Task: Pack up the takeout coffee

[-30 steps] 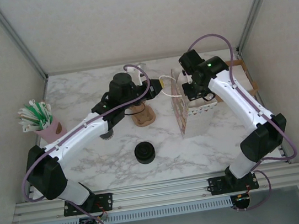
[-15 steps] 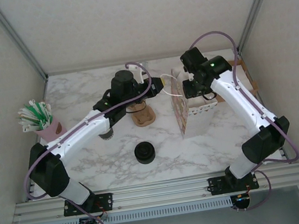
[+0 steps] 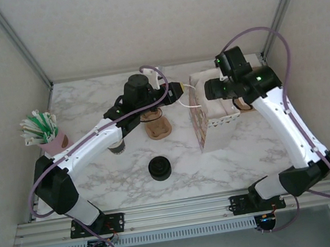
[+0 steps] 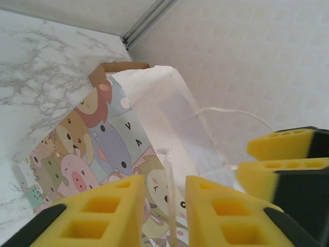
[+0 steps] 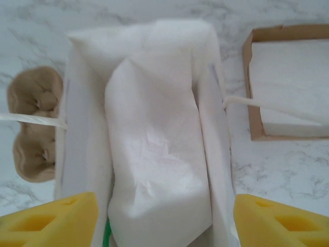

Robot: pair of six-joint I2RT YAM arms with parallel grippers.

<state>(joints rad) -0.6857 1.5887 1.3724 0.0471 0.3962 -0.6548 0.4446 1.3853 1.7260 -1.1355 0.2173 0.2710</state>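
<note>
Near the left gripper (image 3: 180, 90): paper bag (image 3: 200, 126), pulp carrier (image 3: 158, 128), lids (image 3: 159, 168).

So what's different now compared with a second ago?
The right gripper has opened wide and lifted back above the paper bag, its arm swinging outward to the right. The left gripper has loosened around the bag's handle cord. The bag, black lids, brown cup tray and straw cup stayed put.

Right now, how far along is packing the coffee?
Done: the paper bag stands open. In hand: the left tool straddles its handle cord, the right tool hangs open over the mouth. Left: the takeout coffee sits on the table under the left arm, not bagged.
</note>
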